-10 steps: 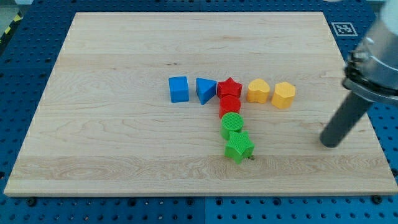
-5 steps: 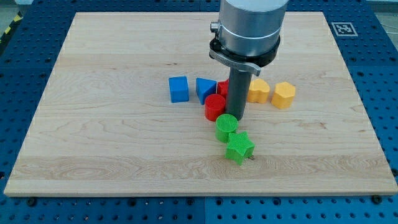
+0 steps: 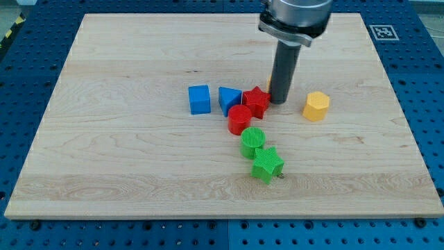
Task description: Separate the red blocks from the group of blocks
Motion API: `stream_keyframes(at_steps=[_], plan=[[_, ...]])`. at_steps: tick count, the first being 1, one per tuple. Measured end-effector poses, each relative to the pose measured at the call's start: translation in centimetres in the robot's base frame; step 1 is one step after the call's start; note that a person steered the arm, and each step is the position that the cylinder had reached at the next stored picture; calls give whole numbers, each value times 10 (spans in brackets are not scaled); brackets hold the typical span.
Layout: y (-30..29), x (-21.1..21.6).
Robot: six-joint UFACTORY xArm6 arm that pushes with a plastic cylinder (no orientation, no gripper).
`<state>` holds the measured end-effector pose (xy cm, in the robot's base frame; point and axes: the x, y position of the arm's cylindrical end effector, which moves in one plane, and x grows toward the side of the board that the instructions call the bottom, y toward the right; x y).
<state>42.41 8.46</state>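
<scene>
My tip (image 3: pixel 279 102) rests on the board just right of the red star (image 3: pixel 257 101), close to it or touching it. The red cylinder (image 3: pixel 239 119) lies below-left of the star, touching it. A blue cube (image 3: pixel 199 99) and a blue triangle (image 3: pixel 229 98) sit to the left, the triangle against the star. A green cylinder (image 3: pixel 253 141) and a green star (image 3: pixel 267 165) lie below the red cylinder. A yellow hexagon (image 3: pixel 316 105) sits right of my tip. The other yellow block is almost wholly hidden behind the rod.
The wooden board (image 3: pixel 125 167) lies on a blue perforated table. A black-and-white marker tag (image 3: pixel 381 31) is at the board's top right corner.
The rod came in from the view's right and pushed the red cylinder left out of the column. It then moved up-right to the red star's right side, covering the yellow block.
</scene>
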Motion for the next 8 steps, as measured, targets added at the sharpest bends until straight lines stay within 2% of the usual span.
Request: stream_keyframes(at_steps=[2,4,7,8], plan=[[-31,38],[-34,51],[-68,71],[-68,94]])
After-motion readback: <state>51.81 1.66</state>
